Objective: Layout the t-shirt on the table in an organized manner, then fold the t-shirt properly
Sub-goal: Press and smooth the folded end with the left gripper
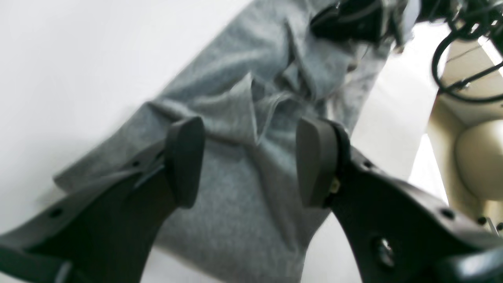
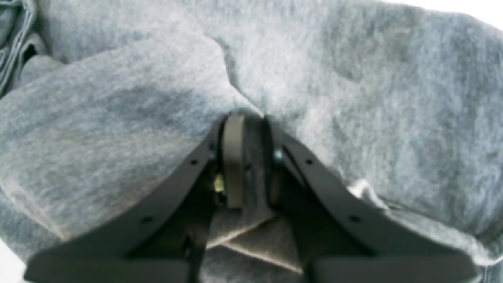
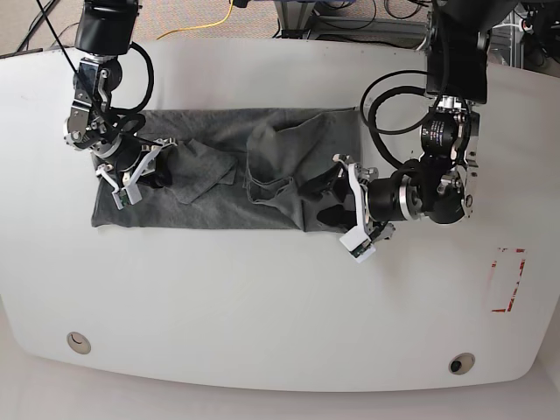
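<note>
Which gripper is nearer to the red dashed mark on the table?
Left. The left gripper is at the shirt's end nearest the red mark; the right gripper grips cloth at the far end.

Both arms are black with looping black cables, each hand (image 3: pixel 337 197) matte black (white-edged brackets).

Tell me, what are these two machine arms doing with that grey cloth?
They are working on a t-shirt that lies stretched but rumpled across a white table. The right gripper has its fingers closed on a pinch of fabric at one end of the shirt. The left gripper is at the other end, fingers spread wide over the cloth and gripping nothing. The shirt is bunched and creased in the middle, so it is not laid out flat yet, and no neat fold has been made.
</note>
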